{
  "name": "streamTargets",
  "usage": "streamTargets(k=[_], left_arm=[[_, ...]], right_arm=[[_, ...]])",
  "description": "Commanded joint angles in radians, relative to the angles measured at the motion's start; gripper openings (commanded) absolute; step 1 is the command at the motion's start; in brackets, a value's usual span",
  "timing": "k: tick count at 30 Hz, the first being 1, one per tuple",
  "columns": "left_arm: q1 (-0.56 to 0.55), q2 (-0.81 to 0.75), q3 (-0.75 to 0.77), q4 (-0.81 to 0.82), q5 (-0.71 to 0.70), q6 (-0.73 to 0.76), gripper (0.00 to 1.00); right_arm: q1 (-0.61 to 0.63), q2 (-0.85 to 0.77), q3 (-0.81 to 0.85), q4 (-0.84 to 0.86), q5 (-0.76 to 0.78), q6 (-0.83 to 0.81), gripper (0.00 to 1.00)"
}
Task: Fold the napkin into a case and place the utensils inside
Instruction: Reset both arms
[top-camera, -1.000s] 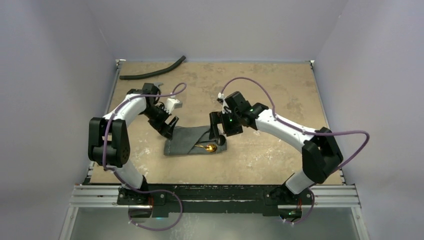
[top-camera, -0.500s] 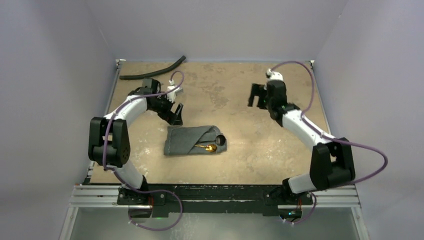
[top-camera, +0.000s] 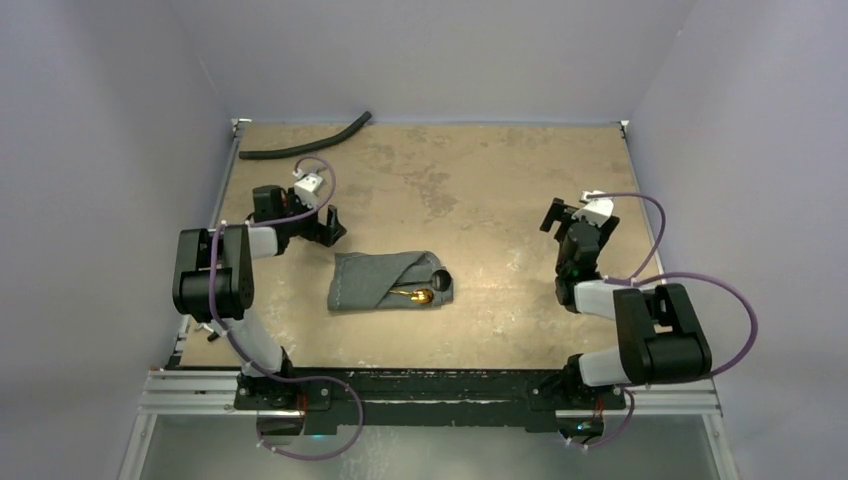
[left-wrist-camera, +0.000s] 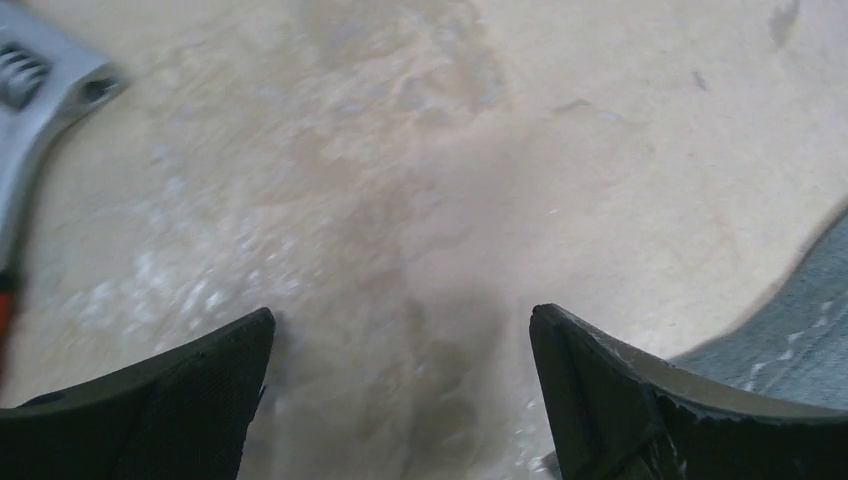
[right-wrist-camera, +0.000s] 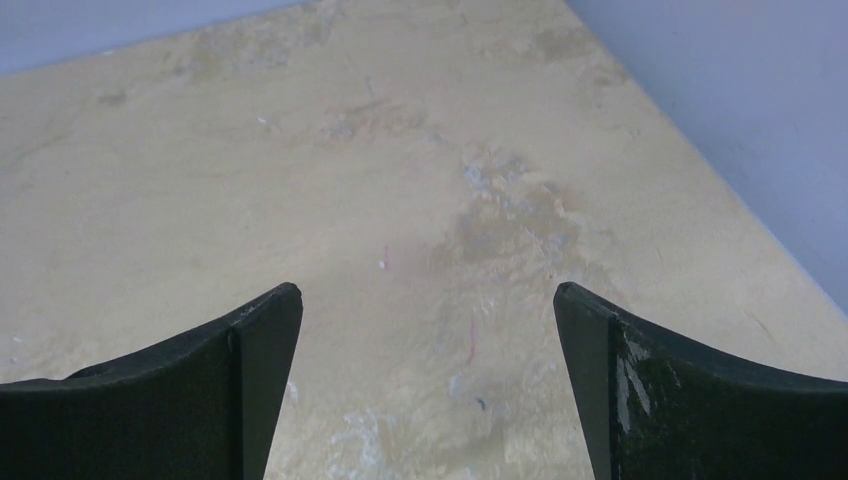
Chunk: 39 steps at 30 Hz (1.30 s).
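The grey napkin (top-camera: 383, 282) lies folded at the middle of the table, and its edge shows at the right of the left wrist view (left-wrist-camera: 812, 335). The utensils stick out of its right end: a black spoon bowl (top-camera: 440, 279) and a small gold end (top-camera: 422, 296). My left gripper (top-camera: 329, 226) hangs open up and left of the napkin, apart from it, with only bare table between its fingers (left-wrist-camera: 400, 330). Well off to the right of the napkin, my right gripper (top-camera: 556, 216) is open over bare table (right-wrist-camera: 428, 300).
A long black hose (top-camera: 305, 147) lies along the far left edge. A metal wrench (left-wrist-camera: 40, 85) with a red handle lies just ahead and left of my left gripper. Grey walls close in the table on three sides (right-wrist-camera: 760, 110).
Both arms have drawn back from the napkin, the left toward the far edge and the right far toward the right side. The left jaws opened wider. Napkin and utensils have not moved.
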Motion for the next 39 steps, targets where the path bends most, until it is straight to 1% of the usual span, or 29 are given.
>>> streamTargets(k=[1, 4, 6, 8, 9, 11, 12, 13, 14, 16, 17, 18, 19, 20, 21, 22, 23, 24, 26, 27, 28, 29, 31, 33, 35, 37, 39], left_arm=[[0.060, 0.007, -0.121, 0.369, 0.028, -0.139, 0.98], [0.060, -0.006, -0.196, 0.547, -0.002, -0.199, 0.98], [0.060, 0.003, -0.195, 0.557, -0.014, -0.215, 0.98], [0.060, -0.010, -0.215, 0.577, -0.040, -0.219, 0.98], [0.060, -0.027, -0.243, 0.616, -0.060, -0.225, 0.98], [0.054, -0.079, -0.341, 0.748, -0.097, -0.229, 0.98], [0.046, -0.105, -0.398, 0.822, -0.111, -0.221, 0.98], [0.034, -0.123, -0.444, 0.880, -0.155, -0.220, 0.99], [0.024, -0.136, -0.475, 0.918, -0.217, -0.228, 0.99], [0.006, -0.133, -0.490, 0.953, -0.266, -0.233, 0.99], [-0.001, -0.134, -0.486, 0.941, -0.279, -0.226, 0.99], [-0.012, -0.139, -0.483, 0.925, -0.299, -0.218, 0.99], [-0.027, -0.141, -0.487, 0.924, -0.352, -0.214, 0.99], [-0.051, -0.139, -0.518, 0.959, -0.425, -0.210, 0.99], [-0.065, -0.100, -0.616, 1.125, -0.458, -0.210, 0.98], [-0.078, -0.073, -0.691, 1.334, -0.457, -0.205, 0.99], [-0.097, -0.091, -0.723, 1.382, -0.451, -0.180, 0.98], [-0.107, -0.115, -0.715, 1.331, -0.456, -0.170, 0.98], [-0.106, -0.109, -0.647, 1.240, -0.459, -0.178, 0.99], [-0.096, -0.102, -0.603, 1.167, -0.460, -0.199, 0.99], [-0.082, -0.108, -0.550, 1.060, -0.455, -0.210, 0.99], [-0.075, -0.115, -0.550, 1.049, -0.436, -0.215, 0.99], [-0.075, -0.095, -0.564, 1.112, -0.406, -0.217, 0.99], [-0.075, -0.110, -0.558, 1.067, -0.409, -0.210, 0.99], [-0.075, -0.098, -0.564, 1.107, -0.408, -0.217, 0.99], [-0.075, -0.106, -0.561, 1.082, -0.409, -0.213, 0.98], [-0.075, -0.098, -0.563, 1.102, -0.408, -0.215, 0.99]], right_arm=[[0.000, 0.072, -0.002, 0.300, 0.009, -0.039, 0.99], [-0.005, 0.128, 0.015, 0.334, 0.000, -0.032, 0.99], [-0.005, 0.161, 0.004, 0.402, -0.008, -0.064, 0.99], [-0.006, 0.147, -0.007, 0.384, -0.047, -0.051, 0.99], [-0.006, 0.146, -0.034, 0.439, -0.071, -0.076, 0.99], [-0.004, 0.163, -0.121, 0.616, -0.088, -0.110, 0.99], [-0.003, 0.195, -0.165, 0.758, -0.115, -0.131, 0.99], [0.001, 0.205, -0.177, 0.808, -0.116, -0.159, 0.99], [0.004, 0.189, -0.162, 0.750, -0.113, -0.156, 0.99], [0.004, 0.188, -0.094, 0.600, -0.112, -0.146, 0.99], [-0.002, 0.198, -0.092, 0.598, -0.146, -0.120, 0.99], [-0.004, 0.198, -0.092, 0.599, -0.147, -0.117, 0.99], [-0.004, 0.193, -0.092, 0.586, -0.149, -0.116, 0.99], [-0.003, 0.192, -0.094, 0.592, -0.146, -0.118, 0.99], [-0.004, 0.195, -0.103, 0.626, -0.125, -0.127, 0.99], [-0.003, 0.198, -0.114, 0.666, -0.102, -0.133, 0.99], [-0.001, 0.196, -0.120, 0.679, -0.103, -0.134, 0.99], [0.001, 0.196, -0.122, 0.681, -0.106, -0.134, 0.99], [0.001, 0.200, -0.108, 0.656, -0.122, -0.133, 0.99], [-0.001, 0.198, -0.091, 0.596, -0.143, -0.123, 0.99], [-0.005, 0.195, -0.085, 0.576, -0.152, -0.112, 0.99], [-0.011, 0.194, -0.085, 0.575, -0.162, -0.108, 0.99], [-0.017, 0.193, -0.087, 0.578, -0.170, -0.105, 0.99], [-0.018, 0.191, -0.095, 0.595, -0.169, -0.112, 0.99], [-0.018, 0.193, -0.097, 0.607, -0.160, -0.116, 0.99], [-0.018, 0.192, -0.097, 0.606, -0.159, -0.116, 0.99], [-0.018, 0.193, -0.097, 0.607, -0.160, -0.116, 0.99]])
